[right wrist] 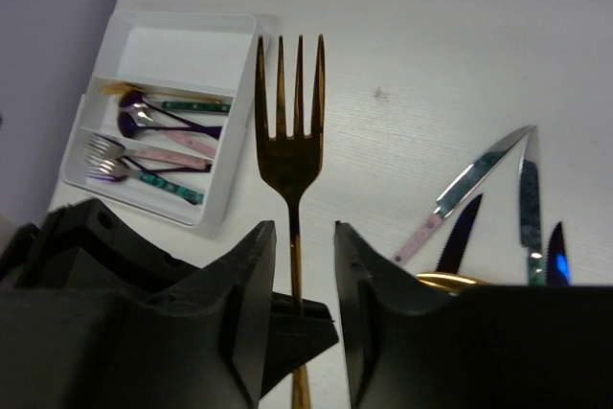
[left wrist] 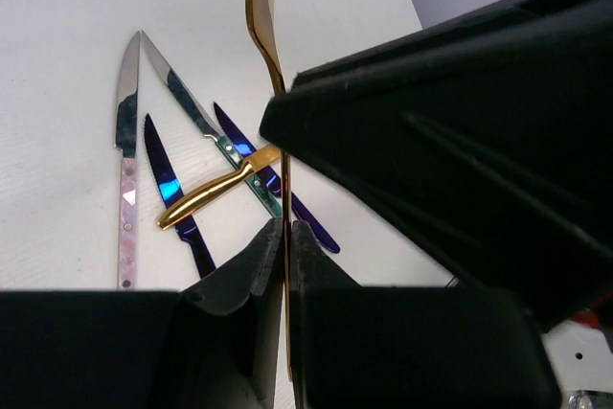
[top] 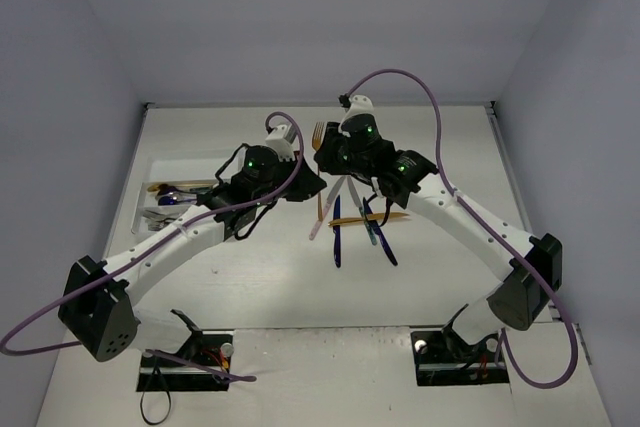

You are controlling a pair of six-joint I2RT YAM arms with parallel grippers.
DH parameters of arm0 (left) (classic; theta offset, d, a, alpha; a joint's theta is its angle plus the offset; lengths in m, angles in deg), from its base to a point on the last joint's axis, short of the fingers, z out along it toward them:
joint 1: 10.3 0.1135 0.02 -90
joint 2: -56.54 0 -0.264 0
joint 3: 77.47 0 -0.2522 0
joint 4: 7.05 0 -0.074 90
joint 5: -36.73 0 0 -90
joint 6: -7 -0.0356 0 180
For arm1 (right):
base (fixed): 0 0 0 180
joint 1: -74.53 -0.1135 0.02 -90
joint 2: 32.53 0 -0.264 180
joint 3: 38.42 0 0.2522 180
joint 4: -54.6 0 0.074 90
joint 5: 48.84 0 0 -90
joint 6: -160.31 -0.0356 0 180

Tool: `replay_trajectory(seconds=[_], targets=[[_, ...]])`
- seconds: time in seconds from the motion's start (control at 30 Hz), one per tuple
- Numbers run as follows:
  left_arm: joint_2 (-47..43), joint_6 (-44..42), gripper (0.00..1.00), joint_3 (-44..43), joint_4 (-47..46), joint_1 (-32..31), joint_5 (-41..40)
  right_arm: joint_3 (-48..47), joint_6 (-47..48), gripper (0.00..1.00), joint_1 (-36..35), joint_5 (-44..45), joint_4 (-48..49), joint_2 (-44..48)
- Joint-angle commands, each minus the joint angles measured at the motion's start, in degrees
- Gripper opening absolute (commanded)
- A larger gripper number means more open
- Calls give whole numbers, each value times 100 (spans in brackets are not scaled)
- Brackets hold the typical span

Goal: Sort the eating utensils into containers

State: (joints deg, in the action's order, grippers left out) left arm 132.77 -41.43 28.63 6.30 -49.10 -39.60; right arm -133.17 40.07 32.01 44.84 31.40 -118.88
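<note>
Where the desk (top: 250, 287) carries the white cutlery tray (right wrist: 182, 16) at its left side, the two arms meet over the middle, well apart from that tray. The left claw (left wrist: 284, 237) is clamped on the handle of the gold fork (right wrist: 290, 155). The right claw (right wrist: 302, 232) stands with its jaws apart on either side of the same handle, a gap showing on each side (so the fork appears to hang from the left claw alone). The fork is off the desk, tines toward the far edge in the top view. The tray lies to its left, on the left arm's side. The stowed forks (right wrist: 115, 155) lie along a compartment running left to right, and the held fork's long axis is roughly crosswise to that, so a turn is likely needed before placement. Loose knives (top: 337, 242) lie beneath the claws.
</note>
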Motion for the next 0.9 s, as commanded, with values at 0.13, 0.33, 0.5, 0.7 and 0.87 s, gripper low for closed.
replay_trajectory(seconds=[0.13, 0.33, 0.5, 0.7, 0.87], targets=[[-309, 432, 0, 208, -636, 23, -337, 220, 255, 59, 51, 464, 302, 511], [-519, 969, 0, 592, -498, 207, -824, 844, 339, 73, 612, 466, 294, 1216], [-953, 1737, 0, 1017, -304, 716, -1257, 1688, 551, 87, 1559, 291, 238, 2031], [-1535, 2835, 0, 1858, -380, 2116, -1397, 2044, 880, 99, 2037, 291, -146, 2686], [-2013, 4010, 0, 2409, -170, 2895, -1980, 2153, 1037, 100, 2114, 230, -231, 2917]])
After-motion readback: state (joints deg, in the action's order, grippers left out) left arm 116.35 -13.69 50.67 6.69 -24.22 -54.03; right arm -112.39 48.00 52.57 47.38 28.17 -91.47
